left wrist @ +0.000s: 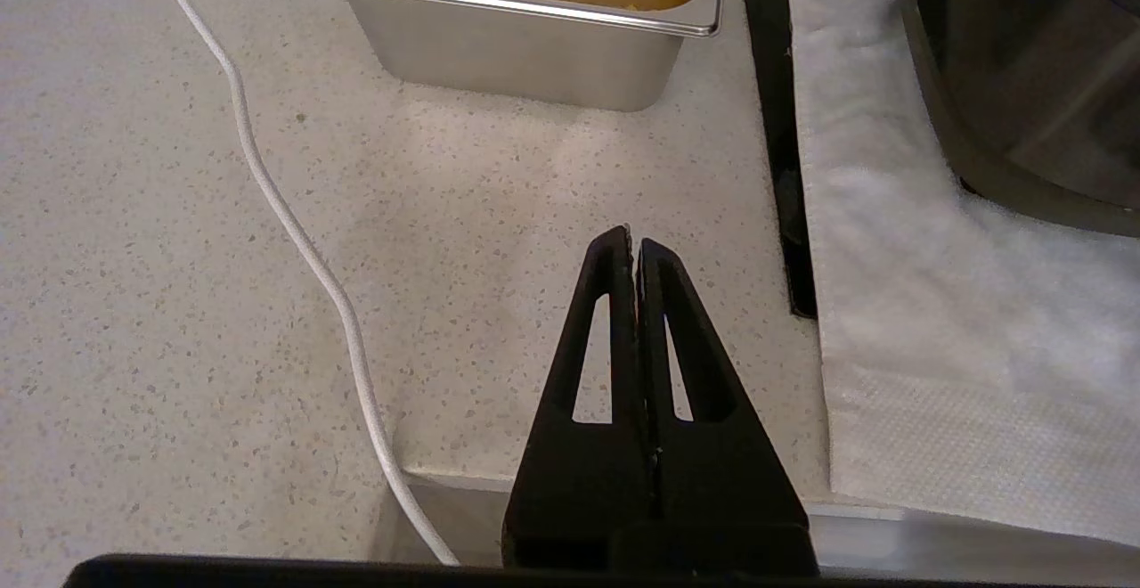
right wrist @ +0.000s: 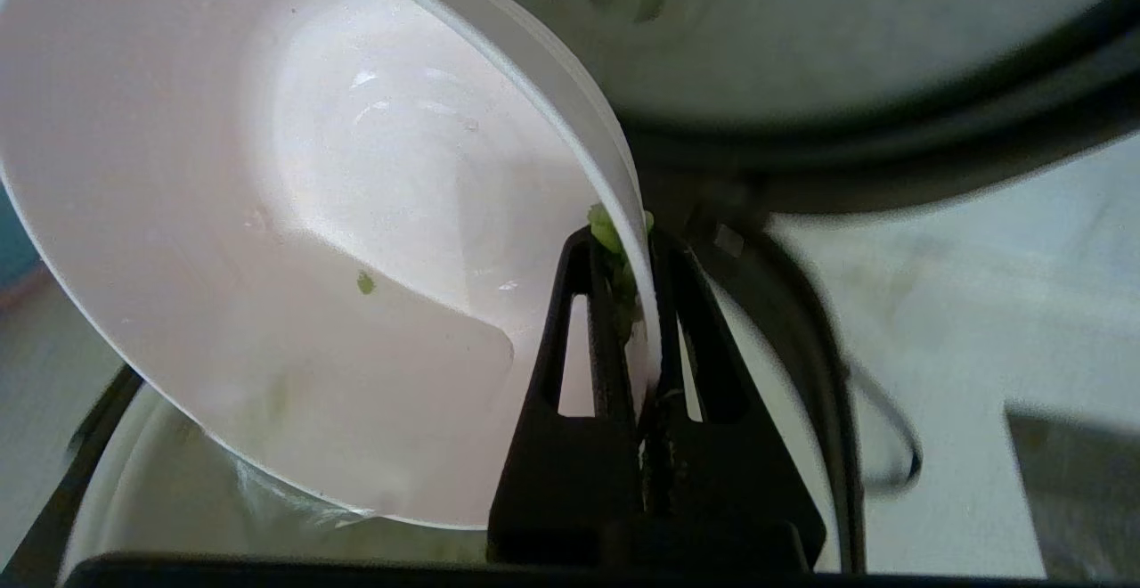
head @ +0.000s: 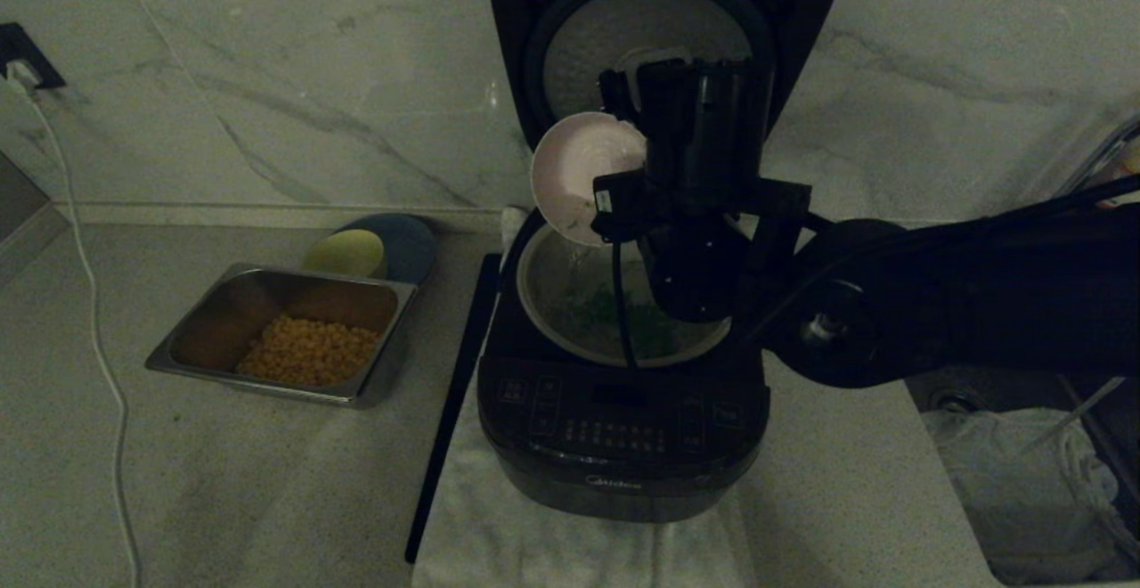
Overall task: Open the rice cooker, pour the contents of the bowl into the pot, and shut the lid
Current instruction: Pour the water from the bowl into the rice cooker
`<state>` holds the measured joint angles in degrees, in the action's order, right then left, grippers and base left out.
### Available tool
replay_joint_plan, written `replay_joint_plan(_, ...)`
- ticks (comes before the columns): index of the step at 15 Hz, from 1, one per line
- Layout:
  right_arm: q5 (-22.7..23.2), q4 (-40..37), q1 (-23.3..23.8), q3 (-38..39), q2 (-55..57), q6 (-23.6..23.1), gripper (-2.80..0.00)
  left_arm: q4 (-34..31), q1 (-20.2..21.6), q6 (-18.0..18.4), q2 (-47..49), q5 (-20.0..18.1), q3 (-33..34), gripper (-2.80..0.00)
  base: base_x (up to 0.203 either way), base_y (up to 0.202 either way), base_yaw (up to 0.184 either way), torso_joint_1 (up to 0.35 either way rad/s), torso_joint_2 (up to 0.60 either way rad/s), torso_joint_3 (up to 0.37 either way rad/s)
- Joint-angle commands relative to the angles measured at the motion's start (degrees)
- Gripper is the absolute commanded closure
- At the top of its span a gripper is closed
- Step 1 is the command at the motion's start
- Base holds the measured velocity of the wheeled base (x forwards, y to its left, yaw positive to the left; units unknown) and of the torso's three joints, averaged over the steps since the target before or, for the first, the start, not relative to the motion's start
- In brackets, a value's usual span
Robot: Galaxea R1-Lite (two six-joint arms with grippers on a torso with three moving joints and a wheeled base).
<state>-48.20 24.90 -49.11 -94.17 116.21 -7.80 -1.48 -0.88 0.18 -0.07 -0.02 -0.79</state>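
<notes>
The right hand (right wrist: pixel 634 303) pinches the smooth round pink bowl (right wrist: pixel 294 214), tipped above the grey pot (head: pixel 570 303), picture middle. Left hand (left wrist: pixel 634 245) is closed, empty.

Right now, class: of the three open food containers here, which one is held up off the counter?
The pale pink bowl, clamped by its rim in the right gripper and tipped above the pot. The steel tray and yellow-green bowl rest on the counter.

A dim, speckled pale countertop (head: pixel 223 481) meets a grey-veined marble wall (head: pixel 267 62) at twelve o'clock, with a dark wall socket (head: pixel 22 53) at ten o'clock.
</notes>
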Motion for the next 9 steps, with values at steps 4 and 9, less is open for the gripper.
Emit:
replay_joint_plan(4,-0.1,35.4,0.4,12.5,1.6,-16.2,0.00,0.0,0.0,0.0,0.0,0.0,0.0,0.00,0.000,0.000,0.000,0.000,0.00,0.000)
replay_joint_plan(9,1.0,47.3,0.2,16.6,2.9,-20.6,0.00,0.0,0.0,0.0,0.0,0.0,0.0,0.00,0.000,0.000,0.000,0.000,0.00,0.000)
